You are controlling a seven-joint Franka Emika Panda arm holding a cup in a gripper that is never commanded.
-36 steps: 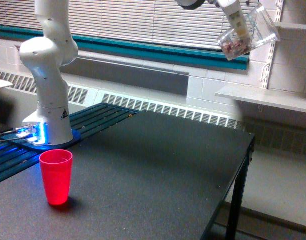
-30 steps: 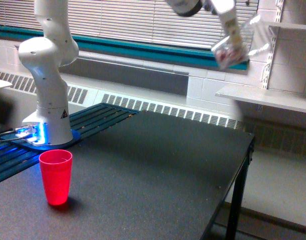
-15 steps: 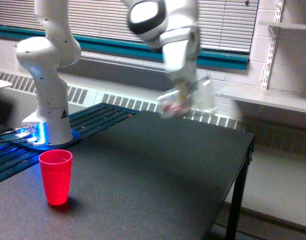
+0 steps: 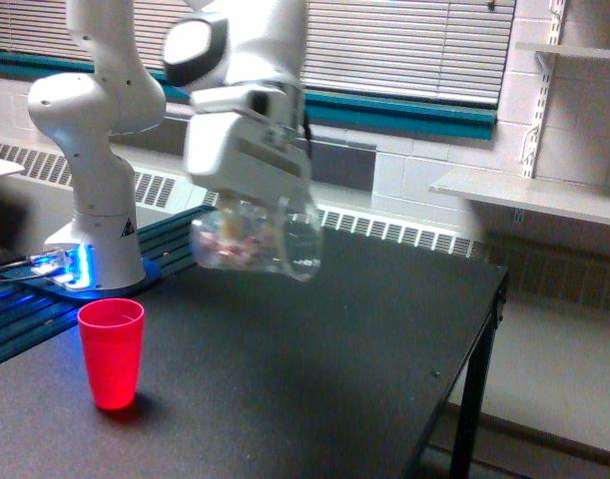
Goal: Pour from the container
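The container (image 4: 260,239) is a clear plastic tumbler with small pinkish pieces inside, lying tilted on its side in the air above the black table (image 4: 314,369). Its mouth faces the exterior view's right. My gripper (image 4: 253,212) is shut on it from the side, the fingers partly hidden behind the plastic. A red plastic cup (image 4: 112,352) stands upright on the table, below and to the exterior view's left of the container, well apart from it.
The arm's white base (image 4: 97,180) stands at the exterior view's left on a slatted platform with a blue light. The table's edge (image 4: 484,329) drops off at the right. A white shelf (image 4: 529,195) hangs on the wall beyond it.
The arm has swung the container from high at the upper right down and to the left across the table, closer to the red cup. The red cup has stayed still.
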